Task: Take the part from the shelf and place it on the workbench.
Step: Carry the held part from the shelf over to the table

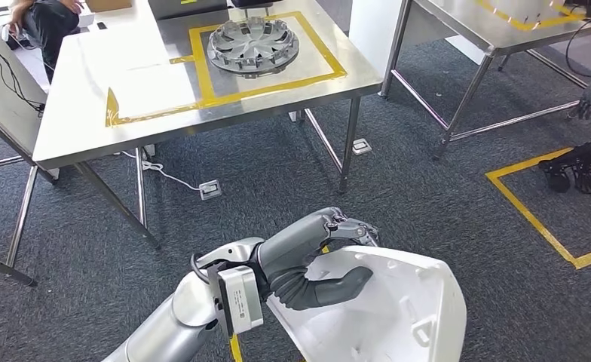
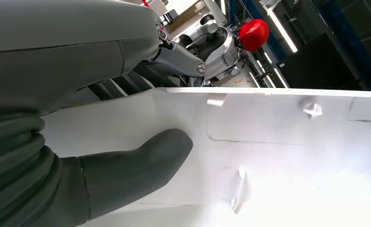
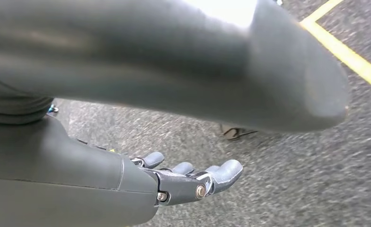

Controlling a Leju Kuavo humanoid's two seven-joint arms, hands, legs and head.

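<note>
Item: white plastic part (image 1: 383,309), a moulded panel, off the shelf and carried low in front of the robot, above grey carpet. Left hand (image 1: 319,260) grips its upper edge, thumb pressed on the inner face, fingers hooked over the rim. Right hand (image 3: 188,177) hangs free, fingers extended and apart, holding nothing. Progress: pickup judged done; placing remains, since the steel desk (image 1: 89,113) stands well ahead. Orientation: long axis runs from the left hand toward the robot's right and down; ribbed inner face upward.

A grey wheel cover (image 1: 252,46) lies inside yellow tape (image 1: 202,72).
</note>
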